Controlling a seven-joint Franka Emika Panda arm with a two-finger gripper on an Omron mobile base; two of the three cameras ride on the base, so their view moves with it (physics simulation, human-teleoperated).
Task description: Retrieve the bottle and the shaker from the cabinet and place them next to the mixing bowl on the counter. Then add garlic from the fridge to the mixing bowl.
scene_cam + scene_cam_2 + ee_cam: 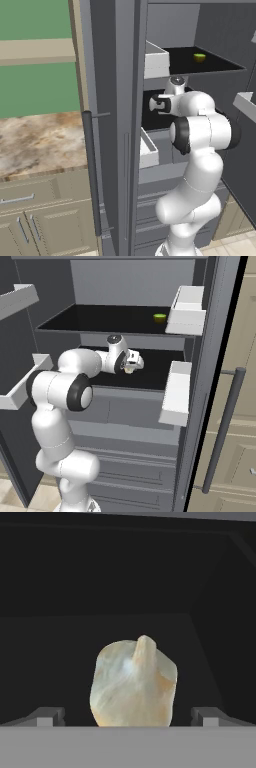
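Between spread claw (128, 717) tips, garlic (133, 684)

whitish-cream garlic (133, 684), dark grey fridge (112, 100)

This is a home kitchen, rendered. A tall dark grey fridge (115, 125) stands open at the centre of the left base view, with black shelves, white door bins (178, 392) and a long bar handle (91, 172). At its left lie a marbled beige-brown worktop (40, 142) and beige panelled cabinets (42, 215) with metal handles, below a green wall (35, 90).
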